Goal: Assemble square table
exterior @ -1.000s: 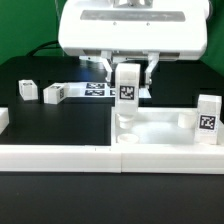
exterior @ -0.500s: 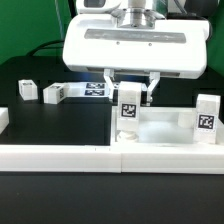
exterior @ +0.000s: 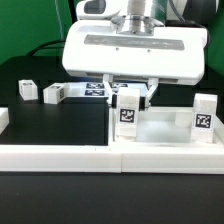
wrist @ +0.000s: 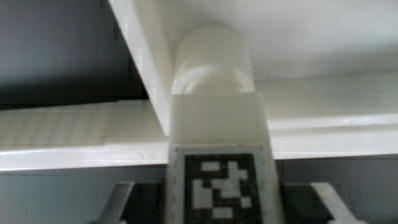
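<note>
- Gripper (exterior: 129, 97) fingers pinch held leg (exterior: 128, 110), upright at a corner of the top (exterior: 165, 131); seating judged incomplete.
- Second leg (exterior: 205, 115) stands at the top's adjacent corner, apparently fitted.
- Two loose legs (exterior: 27, 90) lie off the top, not yet fitted.

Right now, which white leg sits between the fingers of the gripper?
The upright leg under the gripper; the other legs sit apart, untouched.
</note>
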Controlling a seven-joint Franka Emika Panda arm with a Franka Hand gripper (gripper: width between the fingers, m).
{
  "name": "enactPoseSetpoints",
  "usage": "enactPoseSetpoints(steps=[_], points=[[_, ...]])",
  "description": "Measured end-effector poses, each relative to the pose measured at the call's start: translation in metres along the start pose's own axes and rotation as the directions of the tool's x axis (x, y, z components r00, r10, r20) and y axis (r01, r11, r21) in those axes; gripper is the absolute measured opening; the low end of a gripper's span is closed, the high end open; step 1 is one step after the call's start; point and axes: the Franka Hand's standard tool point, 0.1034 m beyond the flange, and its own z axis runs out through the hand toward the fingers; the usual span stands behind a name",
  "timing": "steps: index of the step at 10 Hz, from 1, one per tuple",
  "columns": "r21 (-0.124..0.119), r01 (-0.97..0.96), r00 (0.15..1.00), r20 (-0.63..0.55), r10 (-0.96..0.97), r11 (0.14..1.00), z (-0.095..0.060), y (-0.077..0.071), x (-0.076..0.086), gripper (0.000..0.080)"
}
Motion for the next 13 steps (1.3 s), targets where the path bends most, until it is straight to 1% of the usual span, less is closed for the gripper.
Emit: enactPoseSetpoints(steps=[1,2,3,4,5,6,10,11,12,13], points=[[0.000,0.000,1.000,0.000,0.000,1.000,0.000,0.000,0.000,0.0287],[0.000,0.000,1.000,0.001,0.000,1.000,0.000,0.000,0.000,0.0370],[0.000,0.000,1.000,0.001,0.000,1.000,0.000,0.000,0.000,0.0370],[0.000,0.000,1.000,0.001,0.000,1.000,0.000,0.000,0.000,0.0551],[0.000,0.000,1.000,0.001,0.000,1.000,0.000,0.000,0.000,0.0630],[0.000,0.000,1.000,0.001,0.000,1.000,0.000,0.000,0.000,0.0644],[0.000,-0.001,1.000,0.002,0.001,1.000,-0.001,0.001,0.001,0.0649],[0.015,0.006,0.997,0.082,-0.007,1.000,-0.007,0.010,0.002,0.0649],[0.037,-0.018,0.986,0.164,0.012,0.999,-0.016,0.012,0.003,0.0649],[0.055,-0.036,0.973,0.229,0.023,0.998,-0.020,0.013,0.006,0.0649]])
